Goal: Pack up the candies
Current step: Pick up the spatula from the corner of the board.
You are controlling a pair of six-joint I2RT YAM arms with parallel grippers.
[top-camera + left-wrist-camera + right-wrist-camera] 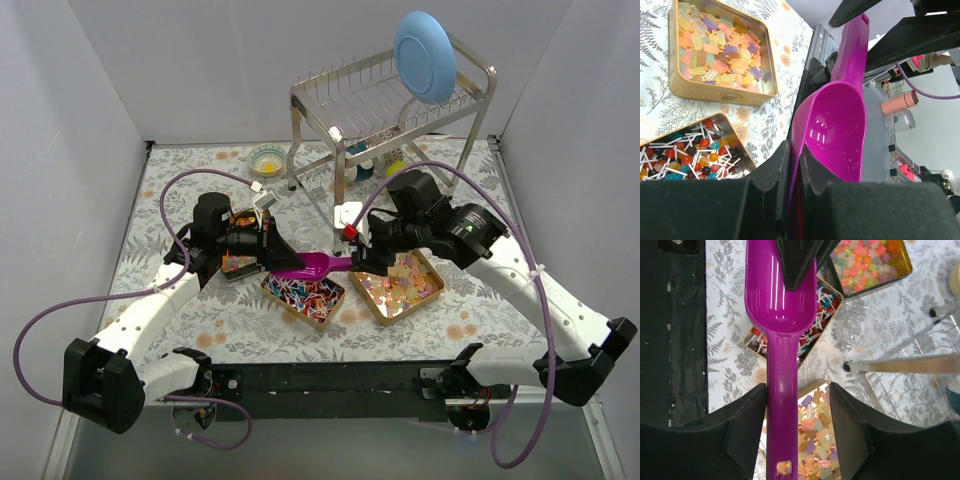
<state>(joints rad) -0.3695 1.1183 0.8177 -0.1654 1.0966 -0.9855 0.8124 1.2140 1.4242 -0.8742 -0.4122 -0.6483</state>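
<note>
1. I see the candies [305,293] sorted into three square gold trays [715,92]. The trays sit in a row across the middle of the floral surface [180,300], a little toward its near edge.
2. The left tray holds gummy pieces [865,265] in orange, yellow and pink, and my left arm partly covers it in the top view.
3. The middle tray holds red, blue and white sweets [687,157]. They are small round balls with thin white sticks, heaped loosely.
4. The right tray holds translucent popsicle-shaped sweets [720,50], flat little blocks in pale yellow, pink and purple.
5. A glossy magenta scoop [318,265] hangs level above the middle tray. Its bowl is to the left, its handle is to the right, and the bowl is empty.
6. My left arm reaches in from the near left corner with its wrist pointing right. The left pincer [278,257] is clamped tight on the rim of the scoop's bowl.
7. My right arm arches in from the near right corner with its wrist pointing left. The right pincer [797,387] is spread, with the scoop's handle lying between its fingers [742,435]. A gap shows on at least one side, so it is not gripping.
8. A dish rack [390,100] holding a blue plate [425,55] stands at the far edge, toward the right corner.
</note>
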